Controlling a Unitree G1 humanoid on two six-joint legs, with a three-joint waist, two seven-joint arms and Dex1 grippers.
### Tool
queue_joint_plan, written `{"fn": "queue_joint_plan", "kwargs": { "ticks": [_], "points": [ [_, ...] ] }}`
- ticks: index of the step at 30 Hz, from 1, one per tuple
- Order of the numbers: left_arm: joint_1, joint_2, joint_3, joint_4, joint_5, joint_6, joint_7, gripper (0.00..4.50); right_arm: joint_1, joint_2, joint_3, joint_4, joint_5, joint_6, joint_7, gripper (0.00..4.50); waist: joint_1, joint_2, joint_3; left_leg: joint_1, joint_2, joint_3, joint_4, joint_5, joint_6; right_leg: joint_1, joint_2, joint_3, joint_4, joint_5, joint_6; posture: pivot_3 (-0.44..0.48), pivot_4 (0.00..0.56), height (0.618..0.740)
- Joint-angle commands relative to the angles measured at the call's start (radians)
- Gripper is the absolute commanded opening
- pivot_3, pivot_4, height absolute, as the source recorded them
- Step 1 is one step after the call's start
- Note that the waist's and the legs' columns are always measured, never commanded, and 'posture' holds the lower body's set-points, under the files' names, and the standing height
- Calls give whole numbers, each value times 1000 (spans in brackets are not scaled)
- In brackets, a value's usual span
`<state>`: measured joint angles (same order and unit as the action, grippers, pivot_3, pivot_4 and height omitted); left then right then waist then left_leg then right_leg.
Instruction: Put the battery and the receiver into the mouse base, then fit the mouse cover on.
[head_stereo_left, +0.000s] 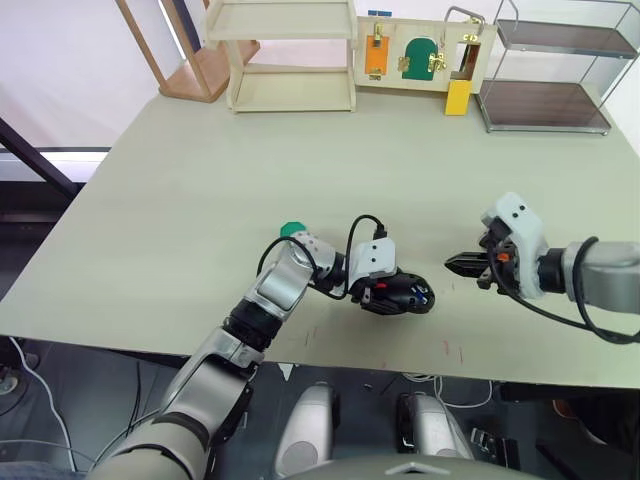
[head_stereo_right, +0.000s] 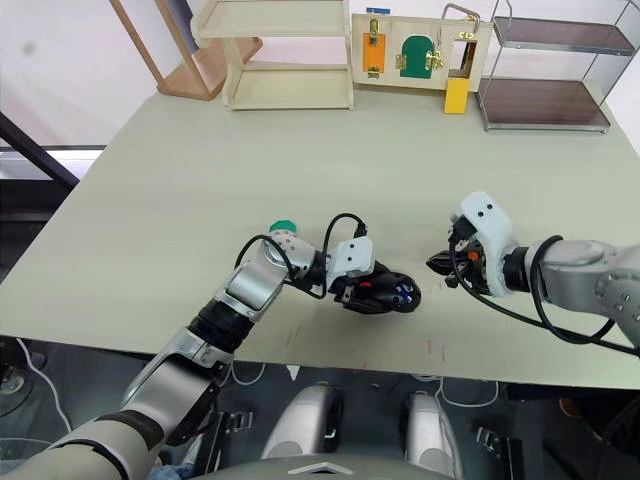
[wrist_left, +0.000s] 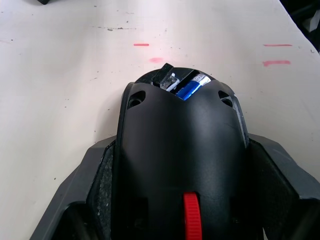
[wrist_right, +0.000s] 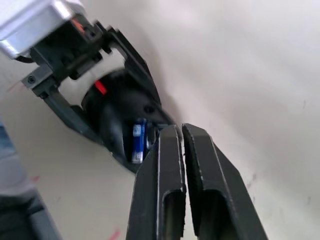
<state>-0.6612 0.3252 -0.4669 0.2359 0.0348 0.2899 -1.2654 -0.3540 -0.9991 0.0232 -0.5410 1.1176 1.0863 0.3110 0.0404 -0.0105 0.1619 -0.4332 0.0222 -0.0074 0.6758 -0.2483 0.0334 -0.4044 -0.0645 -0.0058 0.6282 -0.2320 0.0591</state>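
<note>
Left gripper (head_stereo_left: 392, 292): jaws closed on the flanks of the mouse base (wrist_left: 182, 150), which lies on the table (head_stereo_left: 250, 190) near its front edge. The battery (wrist_left: 191, 88) sits in the open compartment at the base's far end, blue body showing, with a small clear part just beside it. Red wheel visible at the near end. Right gripper (head_stereo_left: 462, 265): fingers (wrist_right: 162, 175) pressed together, holding nothing, tips pointing at the base from just beside it
</note>
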Motion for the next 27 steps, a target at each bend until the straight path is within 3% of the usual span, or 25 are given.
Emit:
{"fn": "queue_joint_plan", "kwargs": {
  "ticks": [1,10,16,27],
  "points": [
    [46,15,-86,38,46,50,-14,2968,52,39,-38,-35,-116,-132,72,68,-2,0,0,0,0,0,0,0,0,0,0,0,0,0,0,0,150,740],
    [42,25,-84,50,42,56,-18,2968,220,139,-16,-10,-377,-445,289,68,-3,0,0,2,0,2,-1,0,0,1,1,1,0,2,4,0,150,740],
    [31,31,-87,57,45,57,-24,2968,263,234,49,25,-515,-570,339,68,-3,-1,-1,3,0,2,0,0,0,2,3,1,1,2,4,0,150,740],
    [17,35,-91,66,42,50,-35,2968,306,289,95,92,-689,-690,412,68,-4,-1,-1,6,0,4,0,0,0,2,3,1,6,1,3,0,150,740]
  ]
}}
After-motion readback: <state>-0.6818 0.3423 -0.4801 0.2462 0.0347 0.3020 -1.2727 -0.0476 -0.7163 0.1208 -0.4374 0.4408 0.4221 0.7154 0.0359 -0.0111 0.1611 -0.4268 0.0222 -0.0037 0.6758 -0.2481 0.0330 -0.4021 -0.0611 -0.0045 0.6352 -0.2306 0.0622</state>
